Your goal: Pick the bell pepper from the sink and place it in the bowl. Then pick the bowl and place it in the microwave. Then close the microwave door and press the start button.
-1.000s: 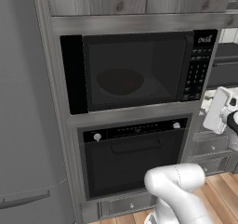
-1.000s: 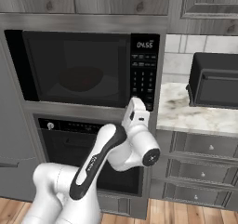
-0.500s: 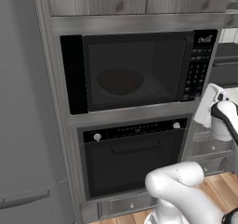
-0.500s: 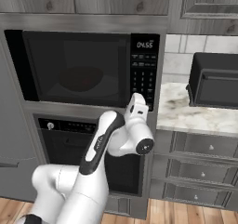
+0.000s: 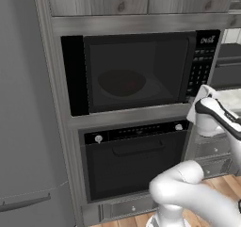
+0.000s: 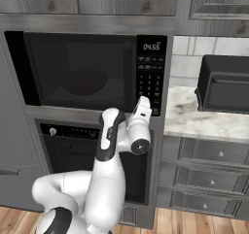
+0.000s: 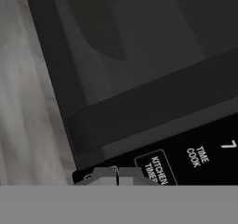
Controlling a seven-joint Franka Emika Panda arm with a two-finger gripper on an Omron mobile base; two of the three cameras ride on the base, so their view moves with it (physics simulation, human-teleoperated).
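Observation:
The microwave [image 5: 136, 73] is built into the cabinet wall, and its black microwave door [image 6: 80, 70] is closed. Through the dark glass the brown bowl [image 5: 121, 82] shows dimly on the turntable. I cannot make out the bell pepper behind the glass. The sink is out of view. My gripper [image 7: 117, 175] is shut with nothing between its fingers. It points at the bottom corner of the keypad strip [image 6: 150, 80], right by the "KITCHEN TIMER" and "TIME COOK" keys. In the right base view the gripper [image 6: 144, 102] sits just under the keypad.
A black oven [image 5: 136, 160] with knobs sits directly below the microwave. A grey fridge [image 5: 23, 127] stands to the left. To the right is a marble counter [image 6: 204, 124] carrying a black appliance [image 6: 226, 90], with grey drawers [image 6: 214, 155] under it.
The fingers have closed from partly open. The wrist has turned and the hand has come in closer to the lower end of the keypad. The microwave and the bowl have not moved.

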